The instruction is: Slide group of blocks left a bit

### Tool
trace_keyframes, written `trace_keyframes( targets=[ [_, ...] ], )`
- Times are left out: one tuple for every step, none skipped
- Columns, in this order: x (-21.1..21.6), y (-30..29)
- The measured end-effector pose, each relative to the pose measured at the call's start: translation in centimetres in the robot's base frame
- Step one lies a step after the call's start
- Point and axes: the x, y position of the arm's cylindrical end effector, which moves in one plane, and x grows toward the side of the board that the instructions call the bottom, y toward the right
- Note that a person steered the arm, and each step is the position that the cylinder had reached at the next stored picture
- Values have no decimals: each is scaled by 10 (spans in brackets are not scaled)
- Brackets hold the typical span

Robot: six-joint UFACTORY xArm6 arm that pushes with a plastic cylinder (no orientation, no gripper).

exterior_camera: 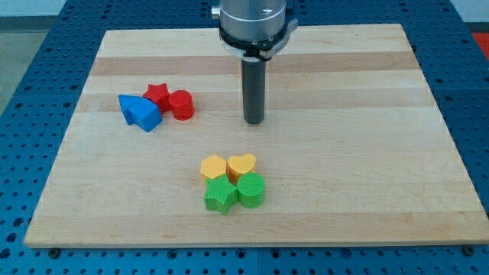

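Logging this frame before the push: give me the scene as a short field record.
surface: wooden board
my tip, touching no block
left group: blue blocks, red star, red cylinder, clustered
lower group: yellow block, yellow heart, green star, green cylinder, clustered
tip position: right of left group, above lower group

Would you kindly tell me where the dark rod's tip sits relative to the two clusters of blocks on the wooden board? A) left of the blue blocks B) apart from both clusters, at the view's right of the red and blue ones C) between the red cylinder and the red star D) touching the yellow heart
B: my tip touches no block, standing right of the red cylinder and above the yellow heart.
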Motion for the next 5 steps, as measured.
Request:
trace_keyframes(
  targets=[
    [-22, -25],
    [-23, -51],
    [-23, -77],
    [-23, -102],
    [-23, -121]
  ],
)
